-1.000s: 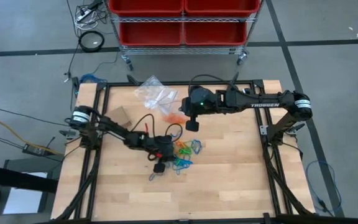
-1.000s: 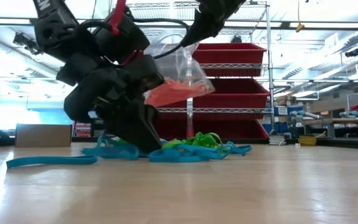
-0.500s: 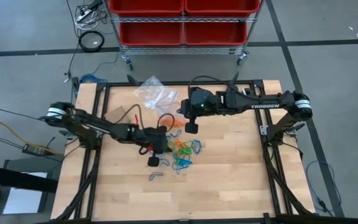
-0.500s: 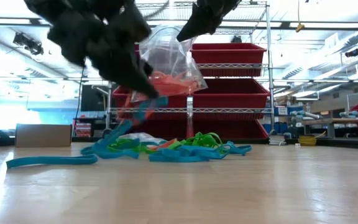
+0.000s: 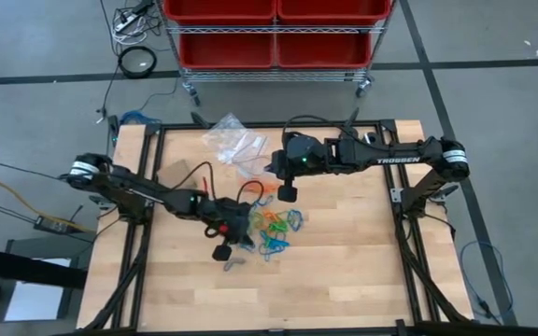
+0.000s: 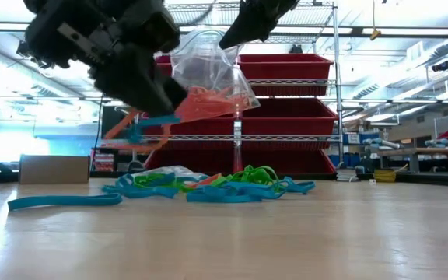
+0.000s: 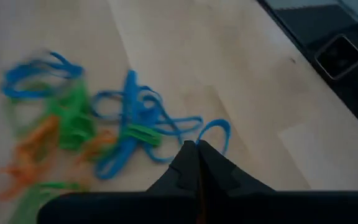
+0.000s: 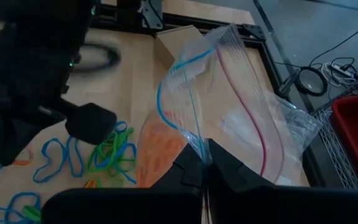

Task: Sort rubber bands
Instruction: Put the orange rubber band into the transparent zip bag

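Your right gripper [image 8: 205, 163] is closed on the rim of a clear bag [image 8: 229, 118] holding orange bands, above the table [image 5: 344, 271]. Your left gripper [image 6: 162, 117] pinches an orange and a blue band. The rubber bands [image 5: 274, 229] lie piled mid-table.

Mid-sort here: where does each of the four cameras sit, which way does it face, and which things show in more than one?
High: overhead, straight down; both arms, left gripper and right gripper.
Low: table height, level across the rubber band pile toward red-bin shelves; arms enter from above.
Left wrist: looks past its shut fingers at the pile.
Right wrist: looks past its fingers, shut on the clear bag.
Shared: bag and pile show in low and right wrist.
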